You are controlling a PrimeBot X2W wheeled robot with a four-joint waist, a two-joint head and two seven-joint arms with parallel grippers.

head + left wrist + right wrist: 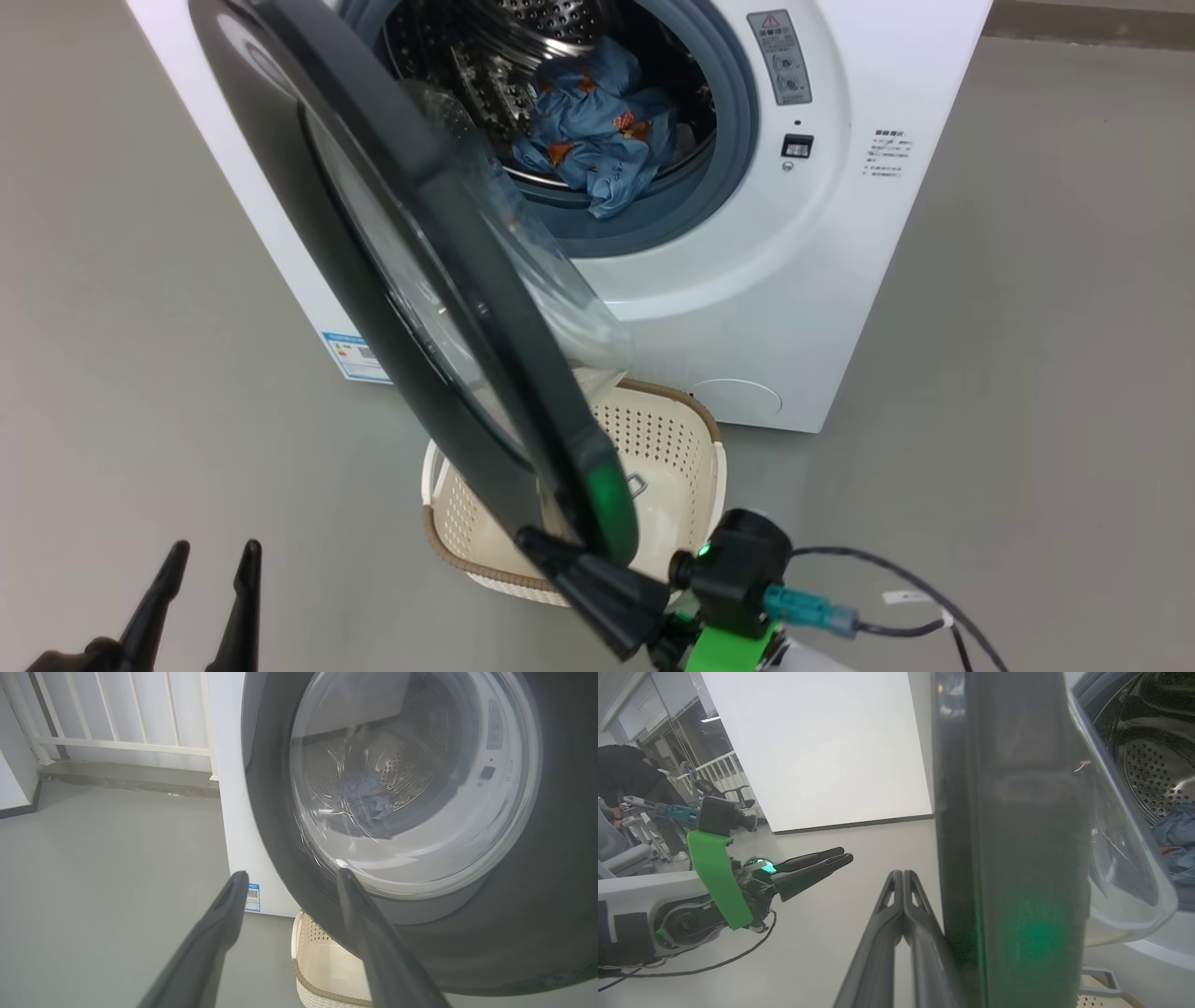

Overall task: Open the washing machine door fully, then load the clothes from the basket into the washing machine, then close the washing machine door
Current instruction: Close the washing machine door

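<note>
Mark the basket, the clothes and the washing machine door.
basket (665,439): head view, perforated inner wall on its right side.
clothes (597,131): head view, middle of the blue heap.
washing machine door (560,429): head view, black rim near its lower end.

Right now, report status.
Left gripper open, free. Right gripper shut at door edge. Clothes in drum, one fold over gasket. Basket looks empty, door half open.

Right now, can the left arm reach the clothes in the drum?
Probably not directly. The washing machine door stands swung out between the left tool and the clothes; the left wrist view sees them through its glass.
</note>
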